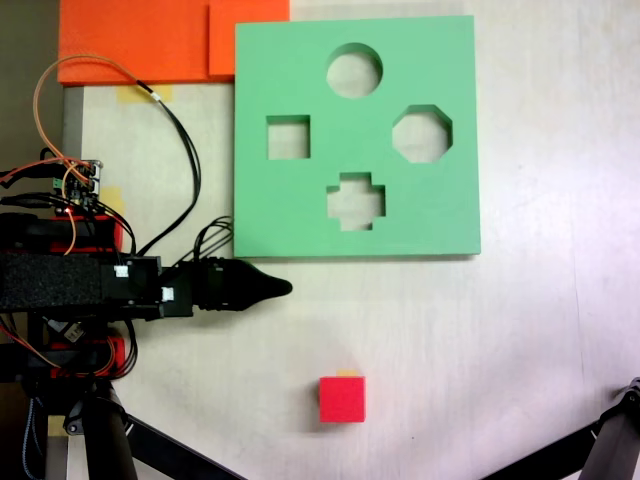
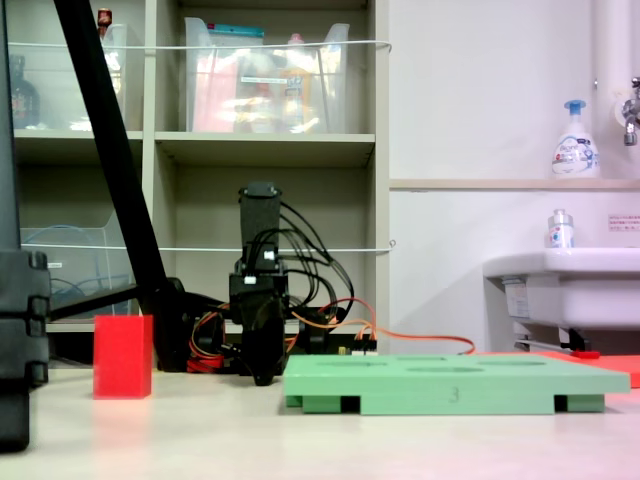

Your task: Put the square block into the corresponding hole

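The square block, a small red cube, sits on the white table below the green foam board. In a fixed view from table level the block stands upright to the left of the board. The square hole is on the board's left side with nothing in it. My gripper lies low between block and board, just off the board's lower left corner, its black jaws part open with nothing held. Seen from table level, the gripper points down near the tabletop.
The board also has a round cutout, an octagonal one and a cross-shaped one. Orange foam sheets lie at the top left. Loose wires trail by the arm's base. Black tripod legs cross the bottom corners.
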`<action>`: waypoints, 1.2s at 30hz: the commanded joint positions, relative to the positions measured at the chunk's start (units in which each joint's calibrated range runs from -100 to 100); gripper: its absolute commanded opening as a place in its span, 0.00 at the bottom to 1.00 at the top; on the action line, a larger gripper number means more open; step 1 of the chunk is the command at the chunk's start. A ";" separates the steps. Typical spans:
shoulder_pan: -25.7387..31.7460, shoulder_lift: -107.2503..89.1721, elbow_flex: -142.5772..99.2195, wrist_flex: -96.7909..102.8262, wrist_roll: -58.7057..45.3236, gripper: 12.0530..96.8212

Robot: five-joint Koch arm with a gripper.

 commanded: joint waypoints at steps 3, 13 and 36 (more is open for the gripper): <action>0.05 -0.41 -1.18 -5.13 -0.29 0.43; 0.05 -0.41 -1.18 -5.13 -0.29 0.43; -3.66 -0.41 -1.18 -5.22 8.06 0.43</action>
